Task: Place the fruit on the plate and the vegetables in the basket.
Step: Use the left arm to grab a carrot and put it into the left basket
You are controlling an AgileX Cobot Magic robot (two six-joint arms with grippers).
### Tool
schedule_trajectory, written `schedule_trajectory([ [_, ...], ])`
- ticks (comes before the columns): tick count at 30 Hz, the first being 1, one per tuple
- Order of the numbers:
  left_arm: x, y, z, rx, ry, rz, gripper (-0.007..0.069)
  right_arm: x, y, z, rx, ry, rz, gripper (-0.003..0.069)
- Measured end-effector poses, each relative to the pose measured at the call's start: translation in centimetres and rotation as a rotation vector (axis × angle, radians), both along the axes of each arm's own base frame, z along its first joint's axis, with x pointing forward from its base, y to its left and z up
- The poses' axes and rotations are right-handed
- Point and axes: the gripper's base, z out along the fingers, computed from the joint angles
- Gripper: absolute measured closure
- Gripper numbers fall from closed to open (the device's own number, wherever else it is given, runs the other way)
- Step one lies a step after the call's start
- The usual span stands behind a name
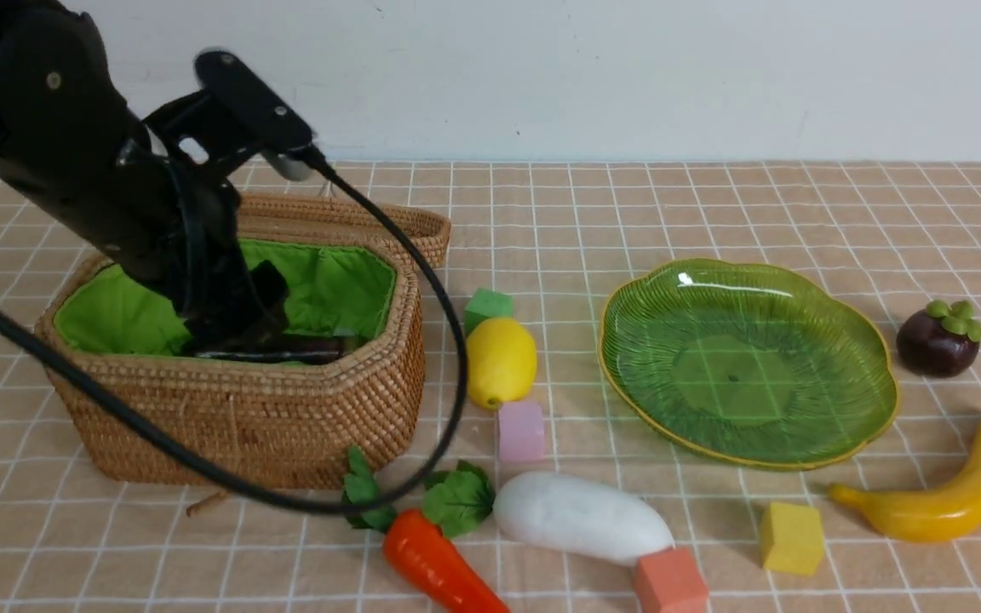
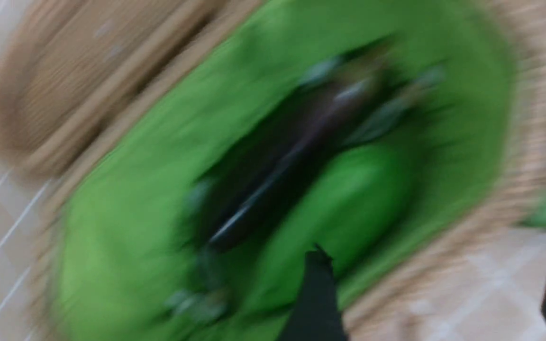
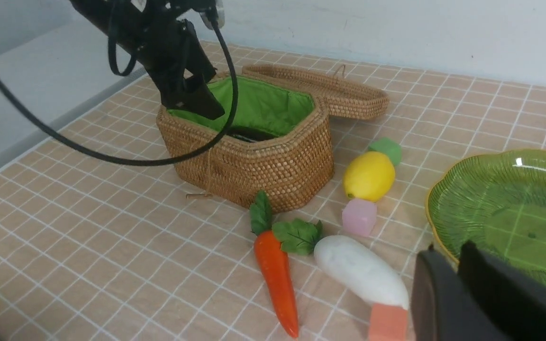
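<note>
My left gripper (image 1: pixel 239 319) is above the wicker basket (image 1: pixel 243 417), open and empty (image 2: pixel 439 265). The dark purple eggplant (image 1: pixel 286 347) lies loose on the green lining; it is blurred in the left wrist view (image 2: pixel 273 175), with a rounded light green shape (image 2: pixel 353 194) beside it. The lemon (image 1: pixel 501 361), carrot (image 1: pixel 435 562) and radish (image 1: pixel 580 517) lie on the cloth right of the basket. The green plate (image 1: pixel 746 358) is empty. The mangosteen (image 1: pixel 939 339) and banana (image 1: pixel 942 494) lie to its right. My right gripper (image 3: pixel 447 248) is shut and empty, held high.
Foam cubes lie among the toys: green (image 1: pixel 488 306), pink (image 1: pixel 520 431), yellow (image 1: pixel 790 538), orange (image 1: pixel 669 583). The basket's lid (image 1: pixel 354 223) lies open behind it. The left arm's black cable (image 1: pixel 448 366) loops down past the basket's front.
</note>
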Motion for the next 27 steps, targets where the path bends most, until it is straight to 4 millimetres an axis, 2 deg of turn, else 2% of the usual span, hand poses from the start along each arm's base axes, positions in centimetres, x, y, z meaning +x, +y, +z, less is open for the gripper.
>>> schedule_trajectory([
  [2, -1.3, -1.9, 0.3, -0.004, 0.015, -0.122, 0.0145, -0.1, 0.0, -0.2, -0.013, 0.019, 0.011, 0.0566],
  [4, -4.1, -6.1, -0.2, 0.035, 0.047, -0.431, 0.0265, -0.4, 0.1, -0.8, -0.052, 0.07, 0.037, 0.0563],
  [5, -4.4, -6.4, -0.3, 0.04, 0.053, -0.452, 0.027, -0.4, 0.1, -0.8, -0.052, 0.07, 0.037, 0.0563],
  [6, -6.0, -8.6, -1.7, 0.08, 0.088, -0.627, 0.03, -0.6, 0.1, -1.1, -0.081, 0.105, 0.052, 0.056],
  [7, -6.1, -8.9, -1.8, 0.083, 0.087, -0.644, 0.0301, -0.6, 0.1, -1.2, -0.087, 0.113, 0.056, 0.056],
  [8, -7.1, -10.4, -3.7, 0.124, 0.125, -0.752, 0.0292, -0.8, 0.1, -1.4, -0.102, 0.134, 0.067, 0.056],
  [10, -7.7, -11.8, -6.1, 0.171, 0.162, -0.836, 0.0253, -0.9, 0.1, -1.6, -0.115, 0.152, 0.076, 0.0559],
  [11, -7.8, -12.0, -6.6, 0.179, 0.162, -0.85, 0.0247, -0.9, 0.1, -1.7, -0.118, 0.158, 0.079, 0.0558],
  [15, -7.6, -13.9, -11.5, 0.28, 0.181, -0.957, 0.0128, -1.1, 0.1, -2.0, -0.142, 0.188, 0.093, 0.0557],
  [19, -6.4, -14.7, -14.8, 0.348, 0.169, -0.991, 0.0114, -1.2, 0.1, -2.0, -0.146, 0.194, 0.096, 0.0557],
  [21, -6.2, -14.8, -15.6, 0.369, 0.177, -0.998, 0.0124, -1.2, 0.1, -2.0, -0.146, 0.194, 0.096, 0.0557],
  [23, -5.9, -14.8, -16.8, 0.406, 0.194, -1.016, 0.0171, -1.2, 0.1, -2.0, -0.146, 0.194, 0.096, 0.0557],
  [27, -5.8, -14.8, -16.8, 0.423, 0.182, -1.023, 0.0328, -1.2, 0.1, -2.0, -0.147, 0.194, 0.095, 0.0557],
])
